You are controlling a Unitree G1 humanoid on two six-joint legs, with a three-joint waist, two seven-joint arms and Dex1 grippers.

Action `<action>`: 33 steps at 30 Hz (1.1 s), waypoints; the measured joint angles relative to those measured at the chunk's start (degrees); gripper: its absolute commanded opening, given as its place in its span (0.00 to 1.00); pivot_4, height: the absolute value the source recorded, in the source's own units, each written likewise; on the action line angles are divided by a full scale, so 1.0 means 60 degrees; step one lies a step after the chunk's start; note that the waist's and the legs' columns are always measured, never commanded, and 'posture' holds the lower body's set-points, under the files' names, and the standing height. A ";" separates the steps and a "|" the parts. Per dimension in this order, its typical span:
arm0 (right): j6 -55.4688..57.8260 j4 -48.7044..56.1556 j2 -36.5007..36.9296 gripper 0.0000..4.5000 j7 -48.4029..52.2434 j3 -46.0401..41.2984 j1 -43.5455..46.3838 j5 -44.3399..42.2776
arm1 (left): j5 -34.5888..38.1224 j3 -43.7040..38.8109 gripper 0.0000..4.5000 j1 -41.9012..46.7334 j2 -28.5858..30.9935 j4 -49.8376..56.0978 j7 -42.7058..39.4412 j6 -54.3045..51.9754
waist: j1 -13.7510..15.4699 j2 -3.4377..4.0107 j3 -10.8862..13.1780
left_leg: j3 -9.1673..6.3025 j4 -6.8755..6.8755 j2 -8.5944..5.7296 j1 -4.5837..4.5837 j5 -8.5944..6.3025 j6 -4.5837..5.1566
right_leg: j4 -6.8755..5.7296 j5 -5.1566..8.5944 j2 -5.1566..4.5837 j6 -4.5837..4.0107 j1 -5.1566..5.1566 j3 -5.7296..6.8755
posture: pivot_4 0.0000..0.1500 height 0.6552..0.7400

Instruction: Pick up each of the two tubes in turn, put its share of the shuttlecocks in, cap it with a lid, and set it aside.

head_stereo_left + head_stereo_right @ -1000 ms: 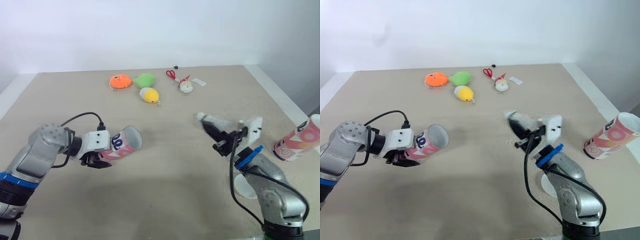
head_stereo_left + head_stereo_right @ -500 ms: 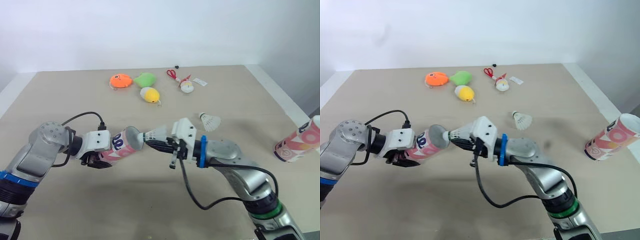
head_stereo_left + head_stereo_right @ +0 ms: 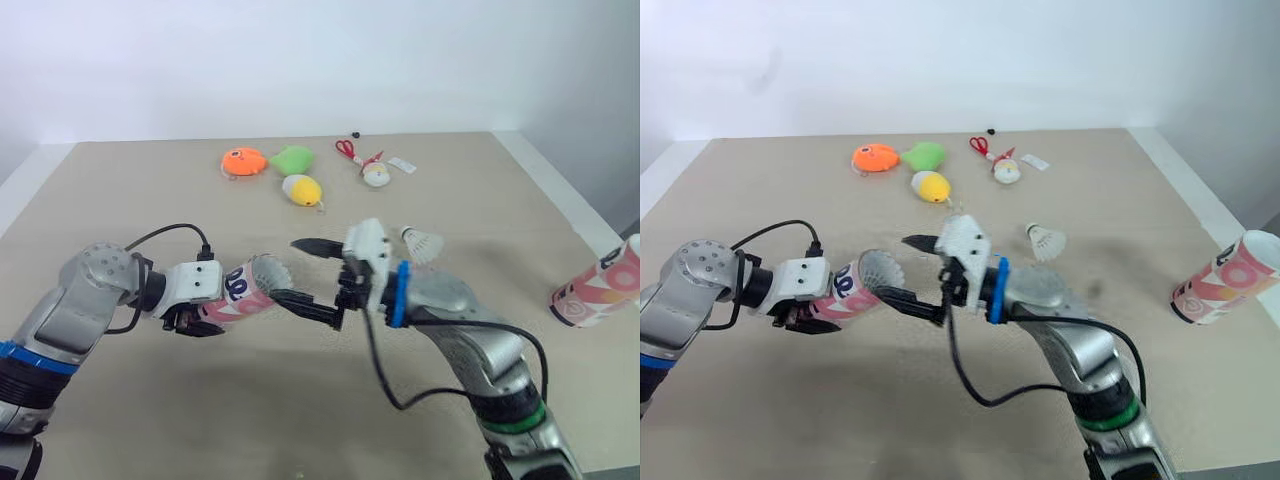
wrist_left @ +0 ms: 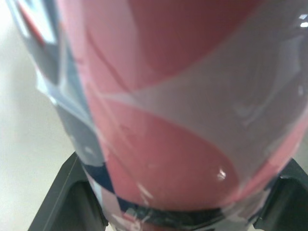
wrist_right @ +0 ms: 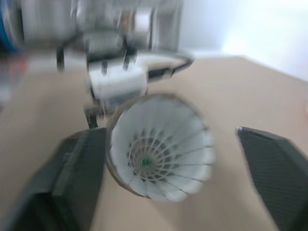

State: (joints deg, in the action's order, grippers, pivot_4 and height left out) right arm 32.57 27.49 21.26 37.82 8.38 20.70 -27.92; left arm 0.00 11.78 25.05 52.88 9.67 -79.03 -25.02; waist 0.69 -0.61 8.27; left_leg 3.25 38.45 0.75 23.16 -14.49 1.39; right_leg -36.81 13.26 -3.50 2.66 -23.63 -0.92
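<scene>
My left gripper (image 3: 215, 310) is shut on a pink patterned tube (image 3: 240, 288), held tilted with its mouth toward the right arm. A white shuttlecock (image 5: 159, 147) sits feathers-out in that mouth. Just off the mouth, my right gripper (image 3: 313, 276) stands open, one black finger (image 3: 318, 245) above and one below, with nothing between them. In the left wrist view the tube (image 4: 183, 106) stands between both fingers. A second shuttlecock (image 3: 422, 241) lies on the table behind the right arm. The second pink tube (image 3: 600, 287) stands at the table's right edge.
At the back of the beige table (image 3: 150, 400) lie an orange toy (image 3: 243, 160), a green toy (image 3: 291, 158), a yellow toy (image 3: 299, 189), red scissors (image 3: 345, 149), a small white toy (image 3: 376, 176) and a white tag (image 3: 400, 164).
My right arm swung left with a shuttlecock, brought it to the tube's mouth and opened; the shuttlecock now sits in the tube. The left arm held still.
</scene>
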 measured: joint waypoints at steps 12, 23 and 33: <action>-0.1657 -0.1544 -0.1105 0.99 -0.4772 -0.1833 -0.2399 0.3588 | -0.0004 -0.0063 0.64 -0.0112 0.0009 0.0009 0.0118 0.0041 | -0.0024 0.0007 0.0001 | 0.0016 -0.0001 0.0002 -0.0017 0.0001 -0.0002 | -0.0007 0.0024 0.0006 0.0019 -0.0002 -0.0017 | 1.00 1.00; -0.2160 -0.4412 -0.1851 0.99 -0.5335 -0.1820 -0.0723 0.3973 | 0.0002 -0.0050 0.64 -0.0090 0.0002 -0.0023 0.0115 0.0045 | -0.0032 0.0012 0.0004 | 0.0008 0.0000 0.0001 -0.0022 0.0002 0.0000 | -0.0007 0.0020 0.0009 0.0019 0.0007 -0.0014 | 1.00 1.00; -0.2770 -0.6817 -0.2013 0.43 -0.5917 -0.2601 0.0855 0.3931 | 0.0007 -0.0082 0.64 -0.0185 0.0037 0.0086 0.0201 -0.0028 | -0.0055 0.0018 0.0006 | 0.0014 -0.0002 0.0001 -0.0033 0.0003 0.0001 | -0.0008 0.0013 0.0010 0.0012 0.0014 -0.0021 | 1.00 1.00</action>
State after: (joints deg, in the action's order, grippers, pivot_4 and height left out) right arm 15.95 -13.42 9.18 2.32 -7.23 25.83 -4.34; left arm 0.04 11.29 23.94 53.10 10.18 -77.83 -25.18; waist 0.37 -0.50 8.31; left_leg 3.34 38.43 0.76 22.96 -14.47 1.39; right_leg -36.86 13.34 -3.44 2.73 -23.54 -1.04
